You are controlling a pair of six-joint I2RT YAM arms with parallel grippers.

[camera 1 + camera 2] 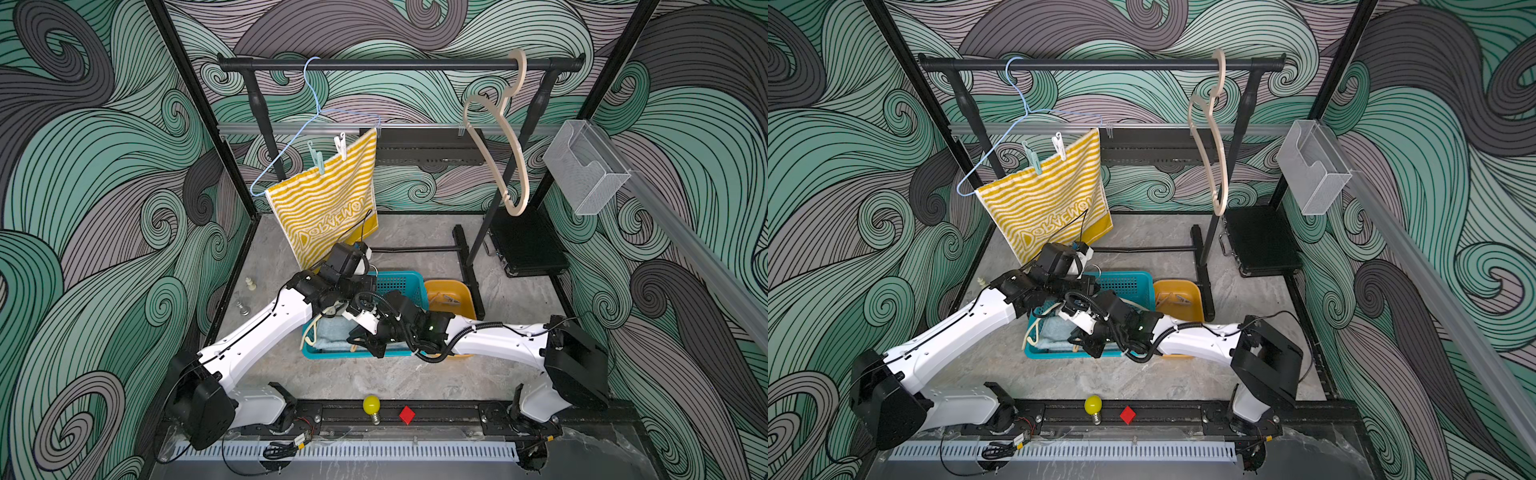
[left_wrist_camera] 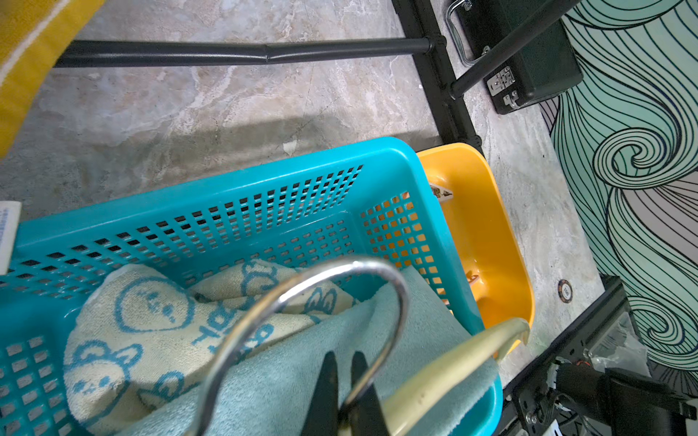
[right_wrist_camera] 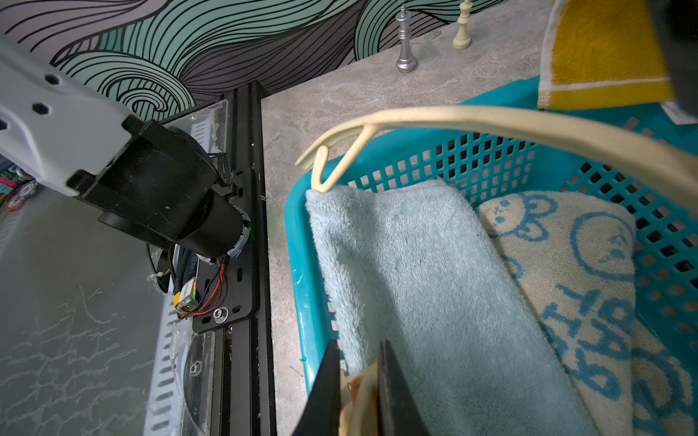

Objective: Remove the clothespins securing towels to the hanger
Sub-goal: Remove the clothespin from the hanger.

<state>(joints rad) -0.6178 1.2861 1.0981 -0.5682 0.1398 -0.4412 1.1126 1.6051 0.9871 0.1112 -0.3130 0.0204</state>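
Right claw (image 3: 359, 355), closest to lens: jaws drawn nearly together on a small orange clothespin (image 3: 355, 387) lying against a bar of a cream hanger (image 3: 491, 120); exact contact partly hidden by the fingers.

Left claw (image 2: 344, 362): fully closed on the metal hook (image 2: 393, 287) of that same hanger, holding it over a teal basket (image 3: 298, 264).

Inside the basket: folded light-blue towel (image 3: 415, 283), one corner touching the hanger's notched end, beside a bunny-print towel (image 3: 589, 287).

Just beside the basket: orange tub (image 2: 506, 226) with loose pegs (image 1: 451, 299) inside.

On the black rail (image 1: 395, 64) at the back: blue wire hanger (image 1: 286, 149) carrying a yellow striped towel (image 1: 328, 195), pinned by a mint clothespin (image 1: 316, 160) and a white clothespin (image 1: 340, 145); both well apart from either claw, not yet removed.

Hazards, as judged:
- Shallow bite on the orange peg, so possible slip or snap-away on pulling.
- Peg jaws catching terry loops and lifting the blue towel out along with it.
- Sideways pull twisting the thin hook out of the left claw's grip.
- Wrists crowded close over the basket, so risk of a knock between arms on withdrawal.
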